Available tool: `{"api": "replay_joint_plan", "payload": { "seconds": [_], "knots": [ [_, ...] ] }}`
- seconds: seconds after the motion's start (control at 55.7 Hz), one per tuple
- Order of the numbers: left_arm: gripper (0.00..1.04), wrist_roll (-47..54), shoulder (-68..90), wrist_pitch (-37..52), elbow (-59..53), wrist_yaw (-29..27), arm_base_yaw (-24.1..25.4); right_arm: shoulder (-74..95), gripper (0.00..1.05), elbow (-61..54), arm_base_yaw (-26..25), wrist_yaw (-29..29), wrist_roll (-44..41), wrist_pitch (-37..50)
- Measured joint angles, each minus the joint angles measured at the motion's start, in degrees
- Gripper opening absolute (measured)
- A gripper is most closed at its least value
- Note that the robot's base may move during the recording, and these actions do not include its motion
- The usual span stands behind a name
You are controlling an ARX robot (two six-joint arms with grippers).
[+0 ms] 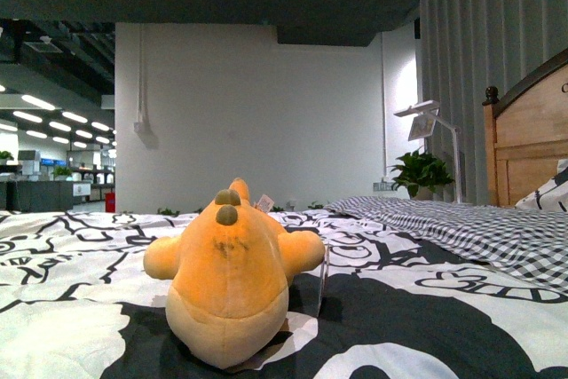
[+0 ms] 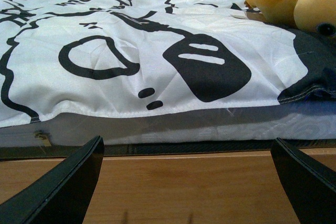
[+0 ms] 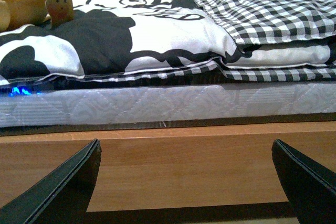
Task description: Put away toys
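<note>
The left fingers (image 2: 63,187) and the right fingers (image 3: 63,187) both stand wide apart and empty, low before the bed's wooden side rail (image 3: 184,161). The plush toy (image 1: 229,286) lies on the black-and-white duvet (image 1: 71,308), at about 6 o'clock in the front view. The step in hand looks like the reach. Raise one arm clear of the mattress edge first, then close around the soft body's middle, not a limb or the hang tag (image 3: 59,1).

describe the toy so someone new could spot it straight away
On the wooden-framed bed, look at the black-and-white patterned duvet, not the checked blanket beside it. The plush toy lies there: the only orange-yellow, rounded, soft thing, with stubby limbs.
</note>
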Motion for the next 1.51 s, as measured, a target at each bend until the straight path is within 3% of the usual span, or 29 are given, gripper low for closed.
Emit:
{"api": "replay_joint_plan", "payload": {
  "seconds": [1.148,1.184,1.292,1.507],
  "knots": [
    [0.98,0.0,0.0,0.0,0.0,-0.2,0.0,0.0,0.98,0.0,0.0,-0.2,0.0,0.0],
    [0.98,0.0,0.0,0.0,0.0,-0.2,0.0,0.1,0.98,0.0,0.2,0.8,0.2,-0.2],
    [0.98,0.0,0.0,0.0,0.0,-0.2,0.0,2.7,0.98,0.1,3.8,12.6,2.8,-0.4],
    [0.98,0.0,0.0,0.0,0.0,-0.1,0.0,13.8,0.98,1.3,9.2,17.3,3.7,10.7]
  ]
}}
